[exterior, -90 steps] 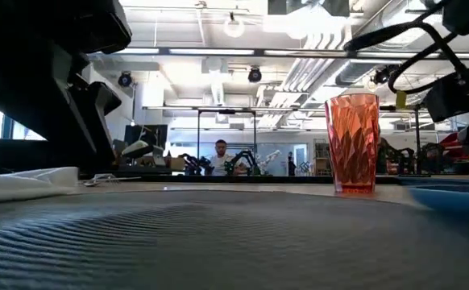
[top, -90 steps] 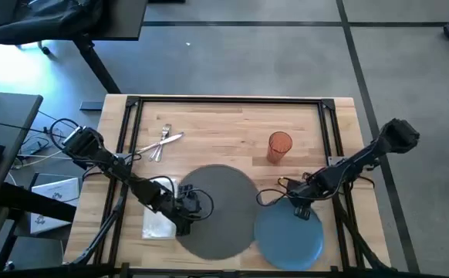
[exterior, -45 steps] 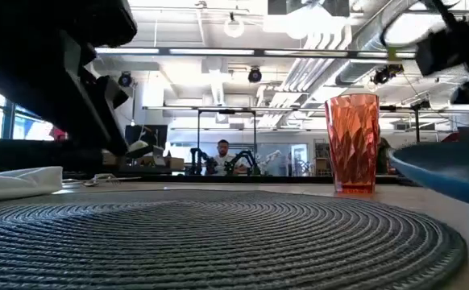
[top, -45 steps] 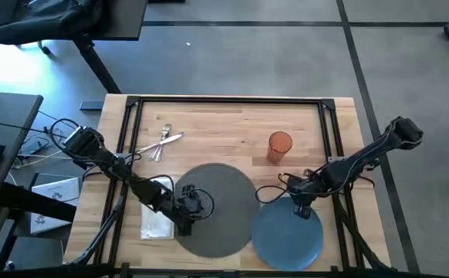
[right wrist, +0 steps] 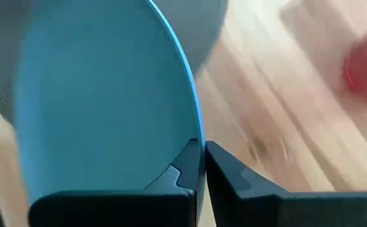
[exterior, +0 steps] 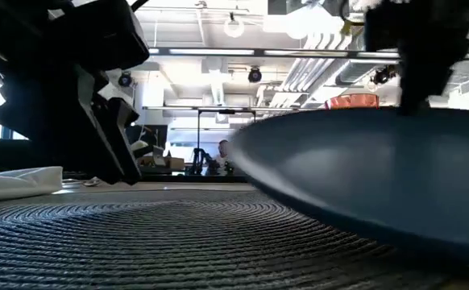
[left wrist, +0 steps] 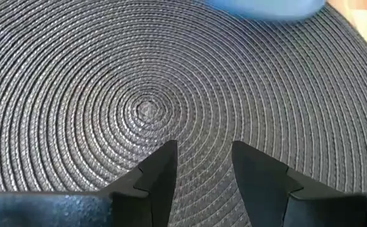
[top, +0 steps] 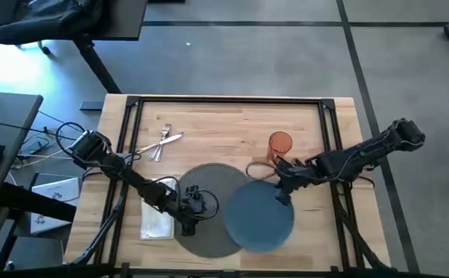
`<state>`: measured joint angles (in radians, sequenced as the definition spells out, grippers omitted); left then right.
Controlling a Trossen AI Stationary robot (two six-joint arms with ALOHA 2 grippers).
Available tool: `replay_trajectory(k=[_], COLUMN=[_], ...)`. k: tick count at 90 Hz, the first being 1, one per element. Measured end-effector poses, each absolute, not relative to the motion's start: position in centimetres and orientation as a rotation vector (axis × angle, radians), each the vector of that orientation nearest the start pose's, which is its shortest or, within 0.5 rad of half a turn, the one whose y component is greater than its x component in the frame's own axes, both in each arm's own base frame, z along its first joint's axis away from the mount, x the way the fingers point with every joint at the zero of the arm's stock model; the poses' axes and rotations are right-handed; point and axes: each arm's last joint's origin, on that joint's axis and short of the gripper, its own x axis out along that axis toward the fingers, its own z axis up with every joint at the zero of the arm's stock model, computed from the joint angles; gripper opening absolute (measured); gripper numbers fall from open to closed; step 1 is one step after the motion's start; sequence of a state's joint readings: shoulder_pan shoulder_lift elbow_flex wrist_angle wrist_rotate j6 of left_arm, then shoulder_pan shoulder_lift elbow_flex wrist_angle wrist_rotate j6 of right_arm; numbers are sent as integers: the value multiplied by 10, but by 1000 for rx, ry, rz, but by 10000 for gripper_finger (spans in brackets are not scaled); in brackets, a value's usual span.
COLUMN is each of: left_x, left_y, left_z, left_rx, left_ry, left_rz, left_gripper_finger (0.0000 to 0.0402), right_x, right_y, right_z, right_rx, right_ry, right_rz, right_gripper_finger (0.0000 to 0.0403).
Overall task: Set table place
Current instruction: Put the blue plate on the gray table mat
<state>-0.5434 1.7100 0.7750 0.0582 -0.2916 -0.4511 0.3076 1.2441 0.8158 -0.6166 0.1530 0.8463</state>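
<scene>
The round dark grey woven placemat is seen in the high view lying at the near middle of the wooden worktop, with the blue plate overlapping its right part. The plate's rim is clamped between the fingers of the right hand, as the right wrist view makes plain: the two dark fingers are pressed together on the plate's edge. That the plate is held clear of the mat is shown most plainly by the low view, where the plate is seen tilted above the weave. The left hand is placed at the mat's left edge; in the left wrist view its fingers are seen parted with nothing between them, poised over the mat's rings. A white napkin is seen beside the mat on the left, cutlery farther back on the worktop, and an orange tumbler just behind the right hand. In the low view only the tumbler's rim is visible above the plate.
</scene>
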Motion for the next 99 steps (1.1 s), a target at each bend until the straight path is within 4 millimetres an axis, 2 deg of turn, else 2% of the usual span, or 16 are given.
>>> replay_trajectory(k=[16, 32, 51, 61, 72, 99], left_x=[271, 268, 250, 242, 236, 226], left_y=[-153, -151, -150, -151, -149, -146], left_z=[130, 131, 156, 167, 172, 169], left_rx=[-69, -59, -19, -11, -22, -12], left_ry=[829, 866, 968, 958, 977, 1069], left_rz=[-47, -46, 29, 21, 38, 91], left_gripper_finger=[137, 137, 137, 137, 137, 137], right_x=[243, 263, 280, 287, 291, 299], right_y=[53, 48, 47, 48, 49, 53], right_z=[220, 206, 190, 185, 178, 162], right_rx=[582, 603, 624, 631, 660, 761], right_ry=[865, 819, 781, 757, 749, 768], right_rz=[-364, -401, -433, -431, -440, -458], right_gripper_finger=[0, 0, 0, 0, 0, 0])
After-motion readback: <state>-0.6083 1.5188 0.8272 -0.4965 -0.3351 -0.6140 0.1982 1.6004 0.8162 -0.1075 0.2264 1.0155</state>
